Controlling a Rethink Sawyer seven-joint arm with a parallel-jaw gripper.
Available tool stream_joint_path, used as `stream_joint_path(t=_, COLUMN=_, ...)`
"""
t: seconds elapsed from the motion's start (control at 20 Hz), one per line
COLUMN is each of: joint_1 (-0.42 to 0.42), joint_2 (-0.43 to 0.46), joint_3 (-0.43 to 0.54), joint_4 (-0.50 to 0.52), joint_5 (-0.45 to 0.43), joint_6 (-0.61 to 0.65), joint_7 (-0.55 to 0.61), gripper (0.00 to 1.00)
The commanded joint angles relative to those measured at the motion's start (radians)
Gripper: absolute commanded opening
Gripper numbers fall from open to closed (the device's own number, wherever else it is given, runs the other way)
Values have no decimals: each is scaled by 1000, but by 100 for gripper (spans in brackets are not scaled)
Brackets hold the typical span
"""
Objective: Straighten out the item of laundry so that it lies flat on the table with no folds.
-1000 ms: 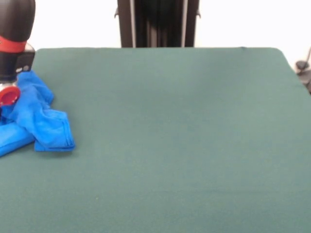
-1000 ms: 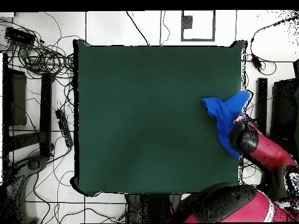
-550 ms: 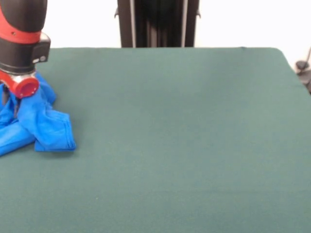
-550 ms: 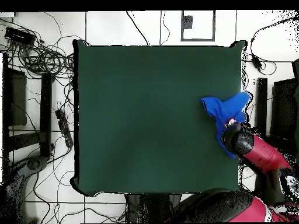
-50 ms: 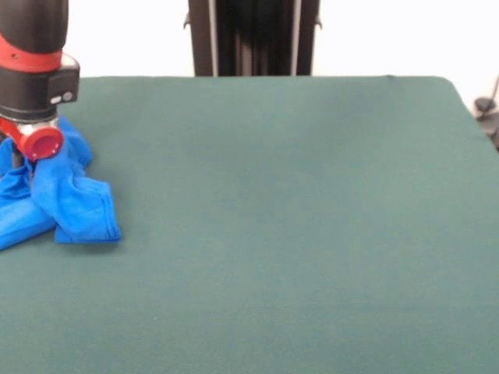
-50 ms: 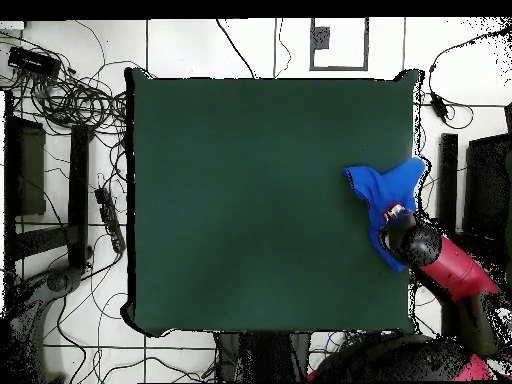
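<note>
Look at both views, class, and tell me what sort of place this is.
Probably a robotics lab or test cell, not a home: a green-covered table stands on a tiled floor strewn with cables, and a red and black robot arm works a crumpled blue T-shirt.

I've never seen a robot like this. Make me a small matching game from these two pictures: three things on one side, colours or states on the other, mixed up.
Things:
1. T-shirt
2. table
3. end effector

States:
a. dark green, broad and flat
b. red and black, right above the cloth
c. bright blue, bunched at the table's edge

Pairs: 1-c, 2-a, 3-b
</note>
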Motion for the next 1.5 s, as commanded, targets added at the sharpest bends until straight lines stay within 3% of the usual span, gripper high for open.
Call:
stream_joint_path(t=0.05, joint_1=-88, joint_2=266, joint_3=288, joint_4=91, joint_5=-15, joint_6=50, joint_7=23, gripper=100)
stream_joint_path(t=0.55, joint_1=-174, joint_2=266, joint_3=391, joint_4=191, joint_5=5, joint_6=136, joint_7=39, gripper=100)
stream_joint_path(t=1.5, joint_1=-155, joint_2=256, joint_3=413, joint_4=256, joint_5=45, joint_6=24, joint_7=176, gripper=100)
